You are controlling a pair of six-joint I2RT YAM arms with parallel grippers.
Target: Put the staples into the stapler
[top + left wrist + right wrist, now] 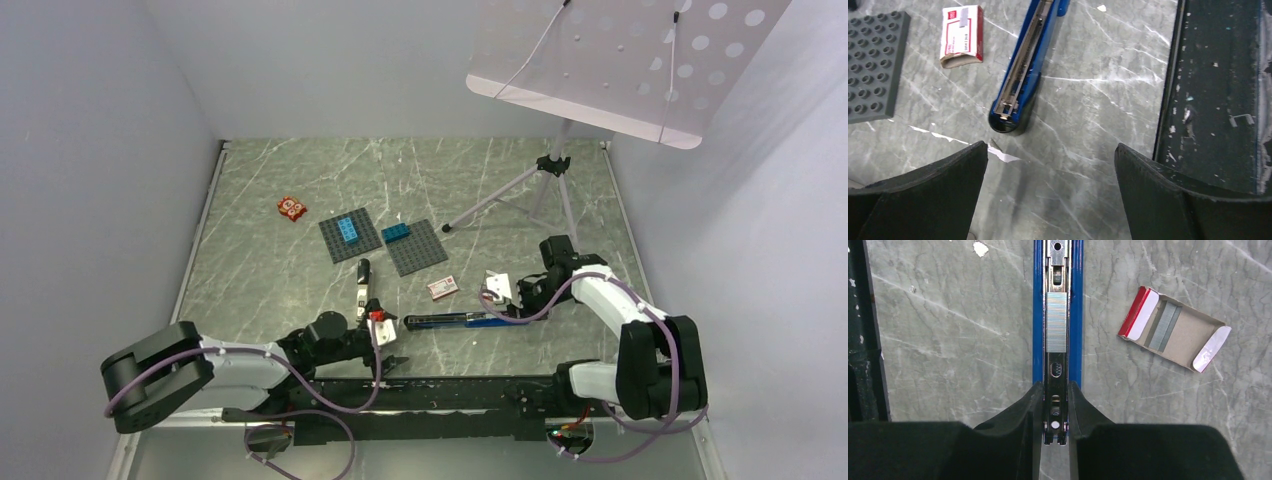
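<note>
**Right hand pinched on the open stapler, left hand spread wide**

The right hand is narrowed onto the near end of the blue stapler, its fingers pressed against either side of the metal channel. A strip of staples lies flat partway along that channel. Just beside the stapler on the bench sits an open cardboard tray with a red end flap and a second strip inside. The left hand hangs above the bench short of the stapler's other end, fingers wide apart and holding nothing. A white box with red print lies near that end.
</note>
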